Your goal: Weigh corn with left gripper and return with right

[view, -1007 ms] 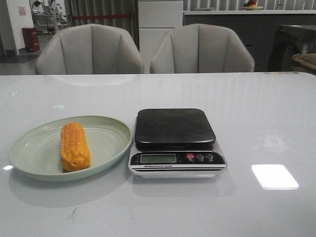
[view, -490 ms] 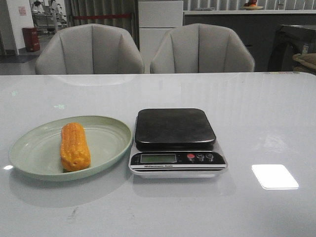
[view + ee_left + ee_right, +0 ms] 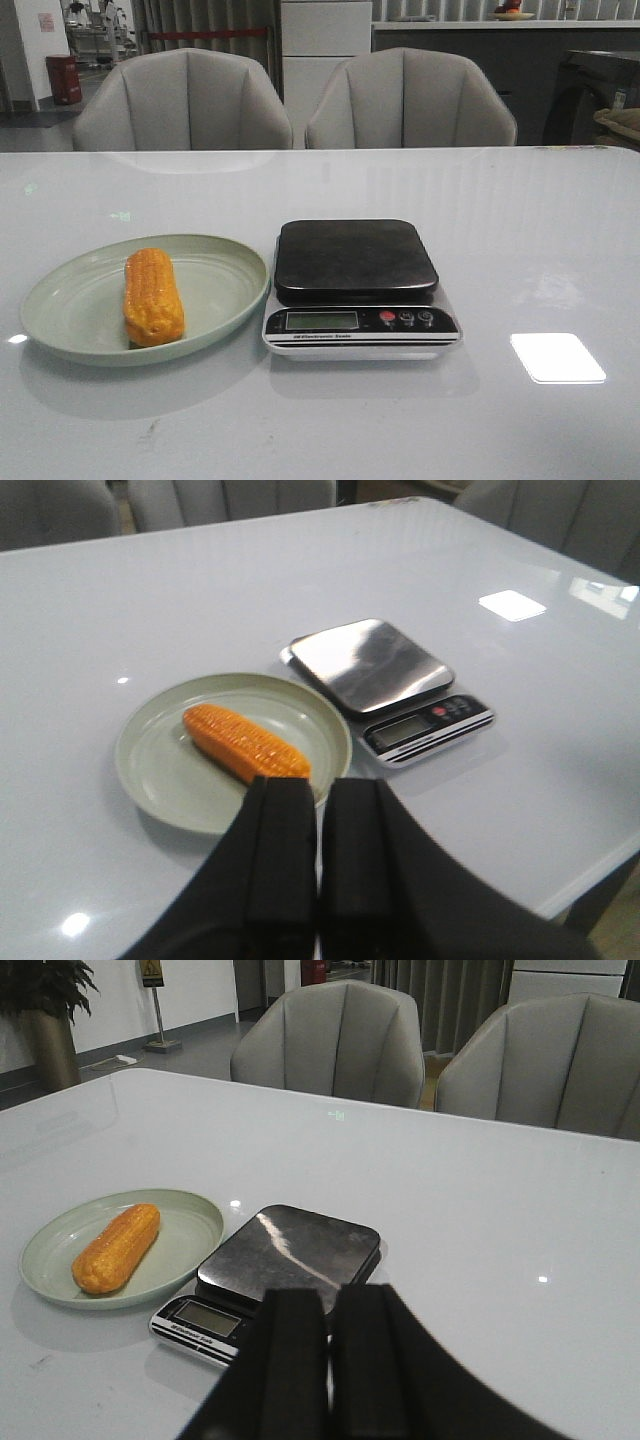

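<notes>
The orange-yellow corn (image 3: 152, 297) lies on the pale green plate (image 3: 70, 300) at the table's left. It also shows in the left wrist view (image 3: 245, 742) and the right wrist view (image 3: 116, 1247). A kitchen scale (image 3: 356, 262) with a dark pan and a front display stands just right of the plate; its pan is bare. My left gripper (image 3: 319, 785) is shut and empty, held high above the table, short of the plate. My right gripper (image 3: 329, 1298) is shut and empty, high above the table, short of the scale (image 3: 290, 1249). Neither gripper shows in the front view.
Two grey chairs (image 3: 180, 100) stand behind the table's far edge. The white tabletop (image 3: 520, 240) is glossy, with a bright reflected light patch (image 3: 557, 357) right of the scale.
</notes>
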### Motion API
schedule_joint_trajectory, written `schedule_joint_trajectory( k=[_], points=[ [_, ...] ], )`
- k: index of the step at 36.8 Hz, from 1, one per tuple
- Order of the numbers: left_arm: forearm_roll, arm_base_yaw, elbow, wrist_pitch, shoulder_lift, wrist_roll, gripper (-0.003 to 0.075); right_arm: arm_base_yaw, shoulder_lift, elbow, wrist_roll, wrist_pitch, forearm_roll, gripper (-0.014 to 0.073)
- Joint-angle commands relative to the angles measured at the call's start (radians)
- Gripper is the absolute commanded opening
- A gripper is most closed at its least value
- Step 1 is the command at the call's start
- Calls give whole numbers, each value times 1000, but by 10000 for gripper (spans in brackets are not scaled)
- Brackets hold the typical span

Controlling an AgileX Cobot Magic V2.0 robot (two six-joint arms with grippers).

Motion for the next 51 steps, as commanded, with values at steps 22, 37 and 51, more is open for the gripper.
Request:
schedule_joint_trajectory(
  k=[22, 37, 51],
  points=[
    [31, 551, 448, -647, -200, -1, 114, -5, 7, -28, -5, -88, -9, 183],
    [31, 551, 448, -647, -200, -1, 114, -5, 7, -28, -5, -88, -9, 183],
    [31, 551, 448, -647, -200, -1, 114, -5, 7, -28, -5, -88, -9, 183]
  ],
)
